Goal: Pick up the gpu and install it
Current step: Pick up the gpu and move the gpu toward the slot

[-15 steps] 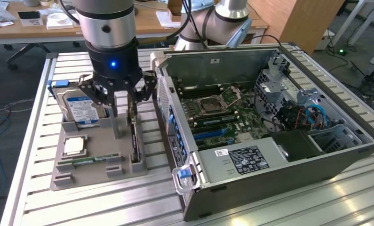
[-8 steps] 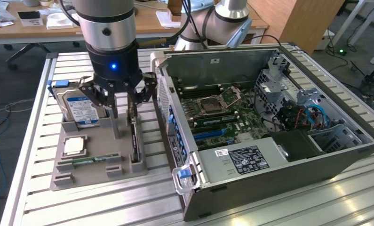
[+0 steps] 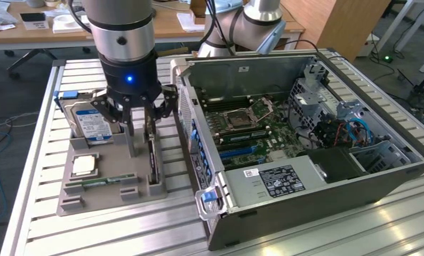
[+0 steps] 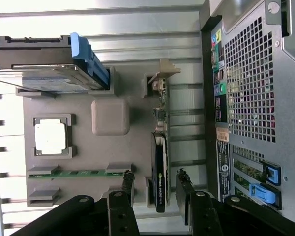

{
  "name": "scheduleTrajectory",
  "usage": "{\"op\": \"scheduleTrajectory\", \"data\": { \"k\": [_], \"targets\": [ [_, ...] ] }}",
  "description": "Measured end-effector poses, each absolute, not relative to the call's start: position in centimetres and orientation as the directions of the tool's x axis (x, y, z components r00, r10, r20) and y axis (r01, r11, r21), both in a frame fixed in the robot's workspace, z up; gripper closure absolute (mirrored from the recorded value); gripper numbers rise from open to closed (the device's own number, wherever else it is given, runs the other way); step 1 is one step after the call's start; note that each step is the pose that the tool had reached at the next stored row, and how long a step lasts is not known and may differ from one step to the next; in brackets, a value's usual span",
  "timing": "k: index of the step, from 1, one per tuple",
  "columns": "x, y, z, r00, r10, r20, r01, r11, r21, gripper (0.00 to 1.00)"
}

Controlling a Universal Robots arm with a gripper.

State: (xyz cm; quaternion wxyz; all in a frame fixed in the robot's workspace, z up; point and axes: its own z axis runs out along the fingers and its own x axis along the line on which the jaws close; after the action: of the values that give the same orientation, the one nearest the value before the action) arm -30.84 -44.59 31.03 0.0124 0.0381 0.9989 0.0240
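On the exterior view's left, your silver hard drive with the blue-white label (image 3: 90,125) stands in the grey moulded tray (image 3: 90,194) on the slatted metal bench (image 3: 41,213). Next along, the black tool (image 3: 142,128) hangs right over the slim dark gpu card (image 3: 153,160), which stands on edge in a tray slot. The tool's fingers are spread wide, one each side of the card's black cooler end, a gap showing on both sides, nothing gripped. Rightmost, the open grey metal computer case (image 3: 304,122) sits just beside the tray.
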Motion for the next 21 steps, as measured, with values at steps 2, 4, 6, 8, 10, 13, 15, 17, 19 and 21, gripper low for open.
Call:
{"op": "scheduleTrajectory", "data": {
  "k": [2,4,6,8,10,13,15,17,19,21],
  "targets": [
    [-30.8,-44.6,30.8,-0.997,0.077,-0.023,0.076,0.996,0.049,0.53],
    [-30.8,-44.6,30.6,-0.997,0.077,-0.023,0.076,0.996,0.049,0.53],
    [-30.8,-44.6,30.4,-0.997,0.077,-0.023,0.076,0.996,0.049,0.53],
    [-30.8,-44.6,30.2,-0.997,0.077,-0.023,0.076,0.996,0.049,0.53],
    [-30.8,-44.6,30.0,-0.997,0.077,-0.023,0.076,0.996,0.049,0.53],
    [-30.8,-44.6,29.7,-0.997,0.077,-0.023,0.076,0.996,0.049,0.53],
    [-30.8,-44.6,29.7,-0.997,0.077,-0.023,0.076,0.996,0.049,0.53],
    [-30.8,-44.6,29.6,-0.997,0.077,-0.023,0.076,0.996,0.049,0.53],
    [-30.8,-44.6,29.6,-0.997,0.077,-0.023,0.076,0.996,0.049,0.53],
    [-30.8,-44.6,29.6,-0.997,0.077,-0.023,0.076,0.996,0.049,0.53]
  ]
}}
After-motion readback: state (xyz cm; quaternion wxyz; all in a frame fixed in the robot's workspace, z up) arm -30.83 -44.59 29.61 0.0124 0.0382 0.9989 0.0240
